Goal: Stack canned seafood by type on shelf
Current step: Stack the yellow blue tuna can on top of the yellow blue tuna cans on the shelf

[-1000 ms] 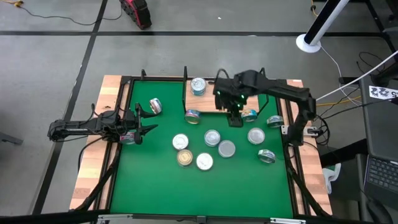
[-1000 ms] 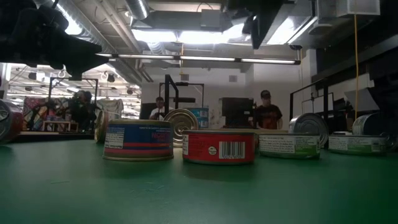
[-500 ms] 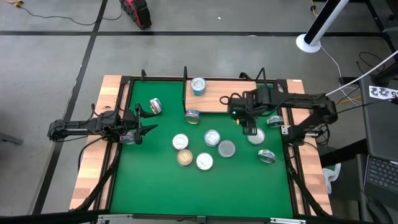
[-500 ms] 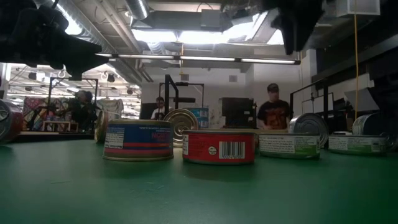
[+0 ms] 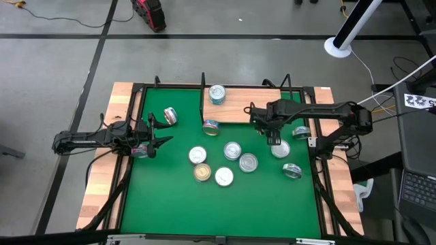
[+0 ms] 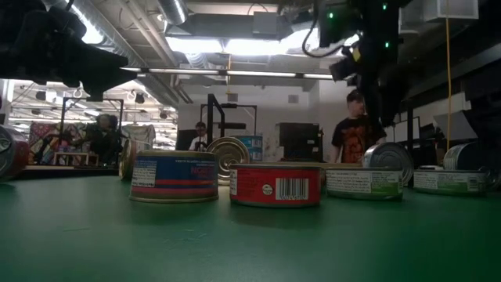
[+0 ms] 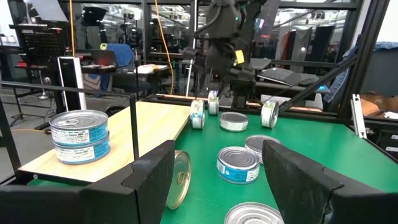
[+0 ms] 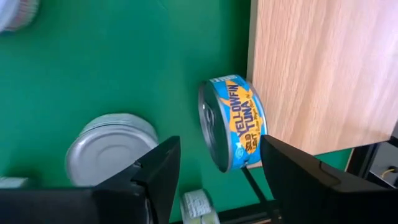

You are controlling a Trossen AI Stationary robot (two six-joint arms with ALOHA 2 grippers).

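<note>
Both grippers stand with their fingers apart and nothing between them. In the right wrist view the right gripper (image 8: 211, 171) hangs over a blue tin (image 8: 233, 121) lying on its edge against the side of the shelf (image 8: 323, 68), with a flat silver-lidded tin (image 8: 109, 155) just beside it on the green mat (image 8: 93, 62); the fingers touch neither. The left gripper (image 7: 214, 171) is also spread wide, holding nothing, and looks across the mat toward the shelf.

Counted from above: on the shelf (image 5: 235, 109) there is one stack (image 5: 216, 94) at its far left corner, which the left wrist view shows to be two blue tins, one on the other (image 7: 79, 135). On the mat there are about nine more tins: one on edge near the left gripper (image 5: 169, 116), one at the shelf's near edge (image 5: 211, 126), five clustered in the middle (image 5: 225, 163), one under the right gripper (image 5: 280, 150), and two toward the right rail (image 5: 293, 171). One further tin sits close by the left gripper (image 5: 141, 151).

The left arm (image 5: 88, 141) lies low along the left side of the table, reaching inward. The right arm (image 5: 327, 112) stretches in from the right edge, its gripper (image 5: 274, 138) pointing down just beside the shelf's near right corner. A person (image 6: 356, 133) stands in the room behind.
</note>
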